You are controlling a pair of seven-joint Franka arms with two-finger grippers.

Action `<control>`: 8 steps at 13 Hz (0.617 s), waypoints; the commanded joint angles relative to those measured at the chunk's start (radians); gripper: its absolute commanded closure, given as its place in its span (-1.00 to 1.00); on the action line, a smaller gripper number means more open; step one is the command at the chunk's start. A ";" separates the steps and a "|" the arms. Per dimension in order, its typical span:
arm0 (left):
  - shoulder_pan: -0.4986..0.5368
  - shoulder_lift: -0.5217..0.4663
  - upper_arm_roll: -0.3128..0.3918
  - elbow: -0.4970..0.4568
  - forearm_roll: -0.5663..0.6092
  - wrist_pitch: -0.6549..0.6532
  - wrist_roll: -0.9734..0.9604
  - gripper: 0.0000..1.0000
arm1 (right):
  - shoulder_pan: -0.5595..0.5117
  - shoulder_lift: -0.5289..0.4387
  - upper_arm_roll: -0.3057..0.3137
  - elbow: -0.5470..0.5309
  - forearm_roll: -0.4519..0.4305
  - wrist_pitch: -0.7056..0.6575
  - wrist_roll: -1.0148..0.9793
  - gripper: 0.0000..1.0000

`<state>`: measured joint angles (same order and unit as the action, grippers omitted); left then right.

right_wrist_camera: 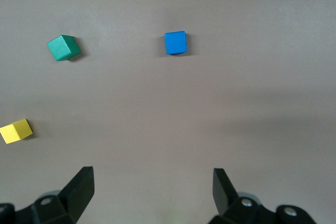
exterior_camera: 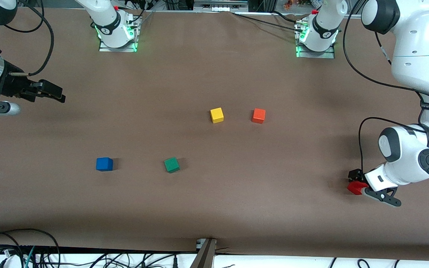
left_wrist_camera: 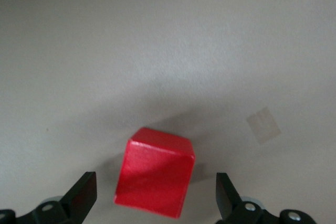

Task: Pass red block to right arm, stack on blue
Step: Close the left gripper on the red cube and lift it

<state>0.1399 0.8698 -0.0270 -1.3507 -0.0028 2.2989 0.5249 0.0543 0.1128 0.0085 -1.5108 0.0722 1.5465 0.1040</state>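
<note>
The red block [exterior_camera: 354, 188] lies on the table at the left arm's end, close to the front camera. My left gripper [exterior_camera: 357, 184] is low around it and open, one finger on each side with a gap to the block. In the left wrist view the red block [left_wrist_camera: 155, 172] sits between the black fingertips [left_wrist_camera: 84, 192], untouched. The blue cube [exterior_camera: 104, 163] stands toward the right arm's end and also shows in the right wrist view [right_wrist_camera: 175, 42]. My right gripper [exterior_camera: 59, 95] is open and empty, up over the table at the right arm's end [right_wrist_camera: 152, 182].
A green cube [exterior_camera: 171, 164] stands beside the blue one, toward the table's middle. A yellow cube [exterior_camera: 217, 115] and an orange-red cube [exterior_camera: 259, 115] stand side by side, farther from the front camera. A pale tape square [left_wrist_camera: 264, 126] marks the table near the red block.
</note>
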 commanded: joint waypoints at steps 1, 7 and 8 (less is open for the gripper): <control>-0.008 0.044 0.002 0.068 0.015 -0.004 0.036 -1.00 | -0.001 0.008 0.004 0.021 -0.002 -0.003 0.002 -0.99; -0.005 0.054 0.002 0.067 0.015 0.010 0.104 -0.68 | -0.001 0.008 0.005 0.021 -0.002 -0.003 0.002 -0.99; -0.005 0.052 0.002 0.067 0.017 0.010 0.113 -0.16 | -0.001 0.008 0.005 0.021 -0.002 -0.003 0.002 -0.99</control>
<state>0.1361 0.9055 -0.0265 -1.3155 -0.0027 2.3101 0.6100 0.0544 0.1128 0.0089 -1.5108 0.0722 1.5468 0.1040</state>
